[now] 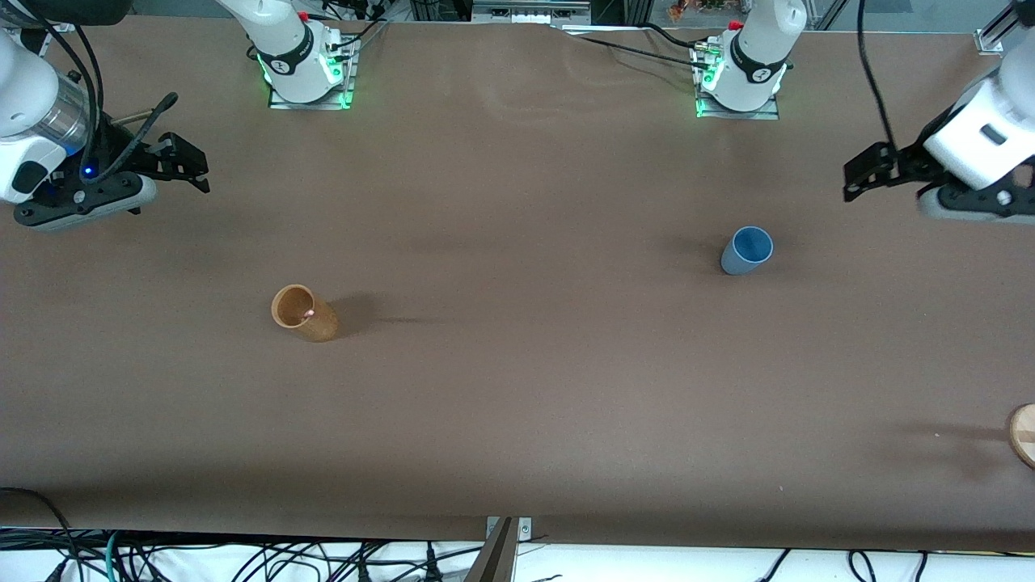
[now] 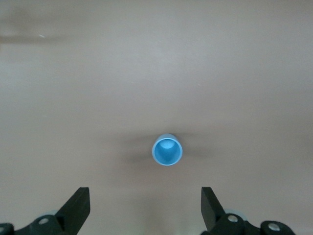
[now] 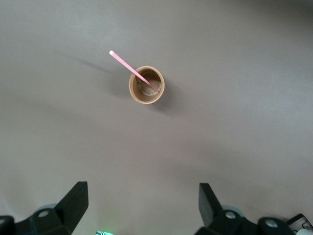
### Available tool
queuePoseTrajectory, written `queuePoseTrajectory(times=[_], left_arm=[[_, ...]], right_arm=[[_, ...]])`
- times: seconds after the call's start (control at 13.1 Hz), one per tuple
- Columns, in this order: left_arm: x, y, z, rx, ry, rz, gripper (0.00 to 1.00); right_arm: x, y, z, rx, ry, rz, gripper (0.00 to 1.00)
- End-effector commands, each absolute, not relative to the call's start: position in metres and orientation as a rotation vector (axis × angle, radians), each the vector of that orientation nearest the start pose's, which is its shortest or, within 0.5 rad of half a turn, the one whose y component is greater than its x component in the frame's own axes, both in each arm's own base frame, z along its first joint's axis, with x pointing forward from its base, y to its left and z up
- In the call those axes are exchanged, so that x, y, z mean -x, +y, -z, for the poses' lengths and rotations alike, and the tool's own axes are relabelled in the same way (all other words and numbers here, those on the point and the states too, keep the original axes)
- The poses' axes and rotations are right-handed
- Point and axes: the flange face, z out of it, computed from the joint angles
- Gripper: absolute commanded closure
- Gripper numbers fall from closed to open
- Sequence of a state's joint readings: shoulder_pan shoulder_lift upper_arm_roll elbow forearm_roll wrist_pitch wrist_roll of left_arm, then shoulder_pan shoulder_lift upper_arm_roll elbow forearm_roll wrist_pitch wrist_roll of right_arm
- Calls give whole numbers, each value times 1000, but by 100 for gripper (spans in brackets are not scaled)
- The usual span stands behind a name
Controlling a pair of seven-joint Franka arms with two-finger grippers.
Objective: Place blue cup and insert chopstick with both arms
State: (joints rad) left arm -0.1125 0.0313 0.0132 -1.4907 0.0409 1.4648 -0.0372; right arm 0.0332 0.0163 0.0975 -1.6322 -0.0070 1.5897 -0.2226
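Observation:
The blue cup [image 1: 746, 250] [image 2: 167, 150] stands upright on the brown table toward the left arm's end, mouth up and with nothing in it. The pinkish chopstick [image 3: 129, 67] leans inside a tan-orange cup [image 1: 303, 313] [image 3: 146, 84] toward the right arm's end; only its tip [image 1: 308, 314] shows in the front view. My left gripper [image 1: 861, 174] [image 2: 145, 200] hangs open, high over the table at its own end, apart from the blue cup. My right gripper [image 1: 190, 166] [image 3: 142, 198] is also open and holds nothing, raised over the table's other end, well away from the tan-orange cup.
A round wooden disc [image 1: 1024, 434] lies at the table's edge at the left arm's end, nearer to the front camera than the blue cup. Loose cables [image 1: 242, 558] run below the table's near edge. The two cups stand far apart.

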Motion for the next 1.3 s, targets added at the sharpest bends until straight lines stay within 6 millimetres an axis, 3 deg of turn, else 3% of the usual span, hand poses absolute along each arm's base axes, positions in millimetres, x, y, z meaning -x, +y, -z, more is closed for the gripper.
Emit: queuePoseTrajectory(times=[0.0,0.31,1.22], left_arm=[[-547,-56,-664,3066,91,-55,0],[-541,-29,-655,3170,20,-168,0],[-549,-28,-646,3168,7,-187,0]], right_arm=[[-556,72,-595,3079,-561,-78,0],[-555,72,-594,3079,-566,-88,0],[-557,78,-587,3065,-627,-114,0]])
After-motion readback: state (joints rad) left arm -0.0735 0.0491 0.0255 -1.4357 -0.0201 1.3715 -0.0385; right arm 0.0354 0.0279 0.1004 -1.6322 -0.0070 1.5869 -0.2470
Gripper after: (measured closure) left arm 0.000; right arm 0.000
